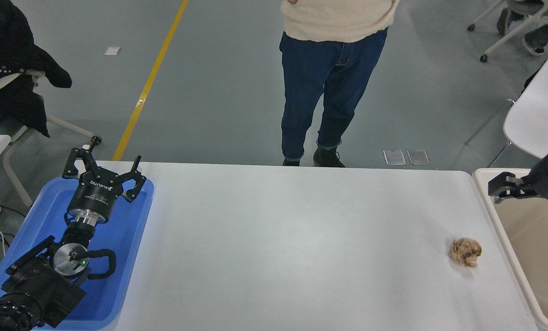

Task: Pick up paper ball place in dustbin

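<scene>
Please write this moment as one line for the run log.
right gripper: open, above dustbin rim | paper ball: on table, untouched | left gripper: parked over blue tray

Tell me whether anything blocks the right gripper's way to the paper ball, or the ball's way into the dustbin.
Nothing visible does. The right gripper hangs over the dustbin rim; only bare white table separates it from the paper ball, which lies just left of the bin.

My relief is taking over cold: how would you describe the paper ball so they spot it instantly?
Start at the white table and go to its right end, beside the cream dustbin. The paper ball lies there, near the bin's rim. It is a small crumpled tan-brown wad, the only loose thing on the white top.
</scene>
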`<state>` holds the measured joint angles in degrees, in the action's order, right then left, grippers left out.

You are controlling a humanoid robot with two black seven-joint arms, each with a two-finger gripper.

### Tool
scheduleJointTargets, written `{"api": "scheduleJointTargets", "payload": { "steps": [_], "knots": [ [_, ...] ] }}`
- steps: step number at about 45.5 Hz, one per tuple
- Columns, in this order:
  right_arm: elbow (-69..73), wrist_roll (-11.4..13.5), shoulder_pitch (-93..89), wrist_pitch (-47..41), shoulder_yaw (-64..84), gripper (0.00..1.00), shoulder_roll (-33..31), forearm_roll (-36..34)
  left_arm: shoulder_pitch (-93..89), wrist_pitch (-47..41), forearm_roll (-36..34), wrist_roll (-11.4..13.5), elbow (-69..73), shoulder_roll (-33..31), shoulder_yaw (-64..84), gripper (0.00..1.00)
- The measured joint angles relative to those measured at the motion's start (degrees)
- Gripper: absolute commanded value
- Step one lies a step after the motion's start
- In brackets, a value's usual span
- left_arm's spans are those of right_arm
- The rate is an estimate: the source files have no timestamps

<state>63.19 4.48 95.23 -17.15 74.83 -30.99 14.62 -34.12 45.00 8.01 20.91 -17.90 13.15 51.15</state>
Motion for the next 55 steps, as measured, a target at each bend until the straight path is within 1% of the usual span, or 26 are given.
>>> {"api": "scheduleJointTargets", "payload": {
  "steps": [9, 28, 55],
  "knots": [
    [-5.2, 0.0, -10.3, 3.1, -5.8, 1.00, -0.2, 0.1, 0.0, 0.0, 0.0, 0.0, 0.0, 0.0, 0.0, 1.00],
    [-13.7, 0.1, -23.0, 5.2, -15.8, 1.00, 0.6, 0.3, 0.0, 0.0, 0.0, 0.1, 0.0, 0.0, 0.0, 1.00],
    [-18.3, 0.2, -29.1, 6.9, -23.8, 1.00, 3.4, -0.5, 0.0, 0.0, 0.0, 0.1, 0.0, -0.1, 0.0, 1.00]
  ]
}}
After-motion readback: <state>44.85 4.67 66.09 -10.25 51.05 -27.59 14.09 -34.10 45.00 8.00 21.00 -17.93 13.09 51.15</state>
